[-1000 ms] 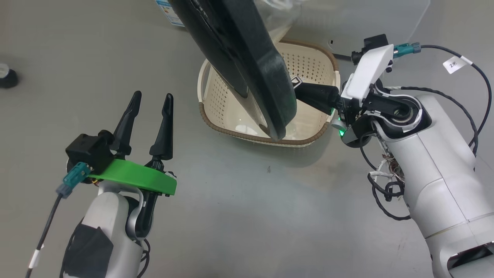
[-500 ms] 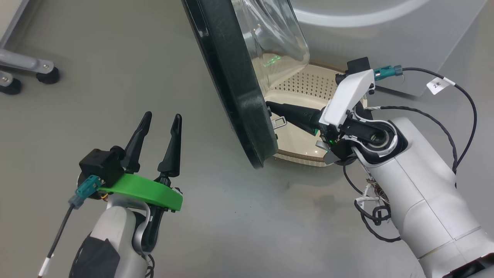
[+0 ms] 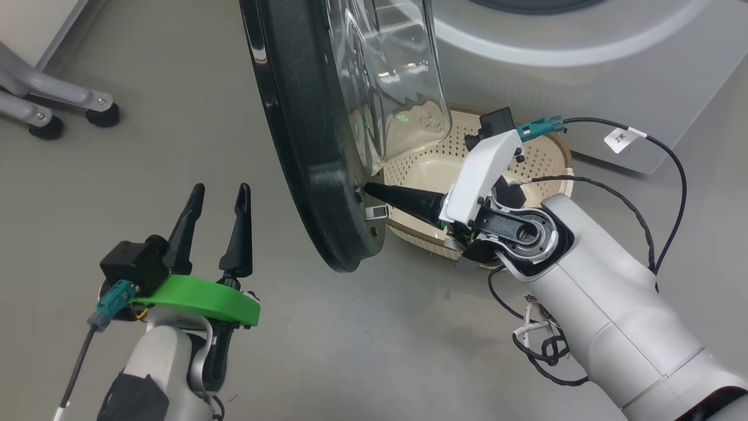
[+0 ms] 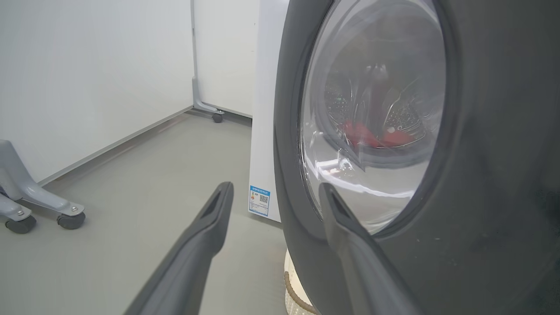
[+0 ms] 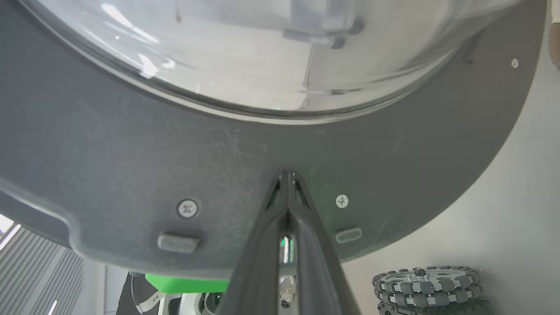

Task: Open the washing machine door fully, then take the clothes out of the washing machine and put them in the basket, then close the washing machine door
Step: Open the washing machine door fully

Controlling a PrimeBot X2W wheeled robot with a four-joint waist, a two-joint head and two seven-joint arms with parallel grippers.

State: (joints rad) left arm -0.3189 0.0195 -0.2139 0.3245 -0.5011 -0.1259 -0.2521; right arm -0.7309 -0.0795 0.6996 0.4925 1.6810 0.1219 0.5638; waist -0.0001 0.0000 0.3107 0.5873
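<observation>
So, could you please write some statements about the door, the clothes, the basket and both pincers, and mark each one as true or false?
1. The right pincer is shut, with its tips against the inner side of the washing machine door. True.
2. The left pincer grips the door's black rim. False: it is open and empty, apart from the door, on its outer side.
3. The red clothes lie in the basket. False: they lie in the drum, seen through the door in the left wrist view.
4. The basket stands on the floor below the open door. True.
</observation>
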